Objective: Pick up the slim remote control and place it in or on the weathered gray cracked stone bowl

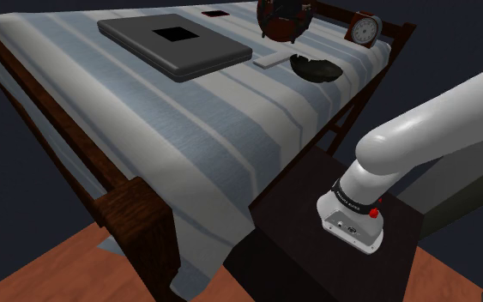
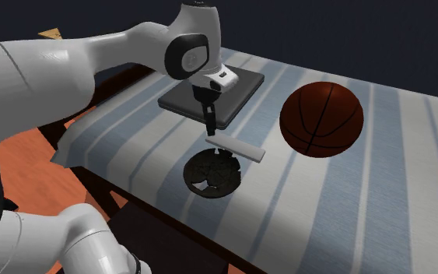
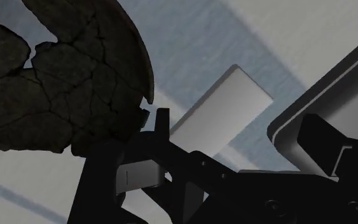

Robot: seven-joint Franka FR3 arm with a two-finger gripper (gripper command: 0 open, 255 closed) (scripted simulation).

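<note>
The slim remote control [image 2: 236, 146] is a flat pale grey bar lying on the striped bed cover, also seen in the shoulder view [image 1: 274, 59]. Right beside it sits the dark cracked stone bowl [image 2: 213, 173], shallow with chipped gaps, near the bed's edge [image 1: 316, 67]. My black gripper [image 2: 209, 124] hangs just above one end of the remote, pointing down. In the wrist view the gripper [image 3: 238, 124] is open: its fingers [image 3: 163, 124] stand wide apart with the remote [image 3: 225, 111] below and between them, untouched. The bowl [image 3: 63, 76] lies just beyond one finger.
A flat dark grey slab [image 2: 209, 93] lies on the bed behind the gripper, close to the remote's far end. A dark brown basketball [image 2: 320, 119] rests next to the remote. A small round clock [image 1: 365, 28] stands at the bed's far corner. The bed has a wooden frame [image 1: 132, 214].
</note>
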